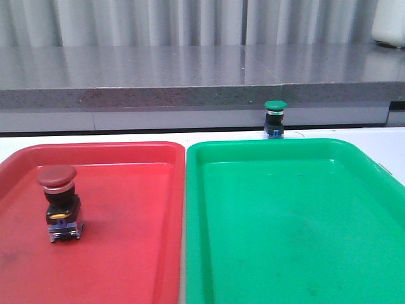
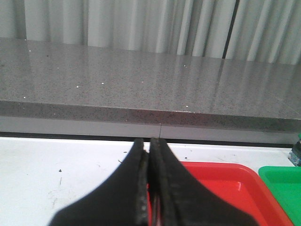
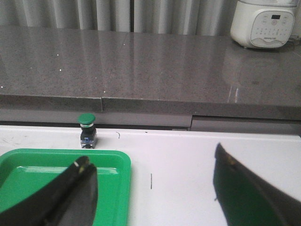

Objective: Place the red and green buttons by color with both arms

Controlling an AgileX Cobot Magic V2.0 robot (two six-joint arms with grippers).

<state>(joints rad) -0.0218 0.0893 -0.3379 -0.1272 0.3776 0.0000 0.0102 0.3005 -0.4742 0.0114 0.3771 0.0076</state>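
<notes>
The red button (image 1: 59, 202) stands upright inside the red tray (image 1: 145, 253), at its left side. The green button (image 1: 274, 118) stands on the white table just behind the green tray (image 1: 304, 266); it also shows in the right wrist view (image 3: 87, 130), beyond the green tray (image 3: 117, 188). My left gripper (image 2: 149, 146) is shut and empty, hanging over the red tray's (image 2: 225, 183) corner. My right gripper (image 3: 150, 157) is open and empty, well short of the green button. Neither arm shows in the front view.
A grey stone counter (image 1: 202, 82) runs along the back of the white table (image 3: 188, 155). A white appliance (image 3: 263, 23) stands on the counter at the far right. A small dark mark (image 3: 151, 181) lies on the table by the green tray.
</notes>
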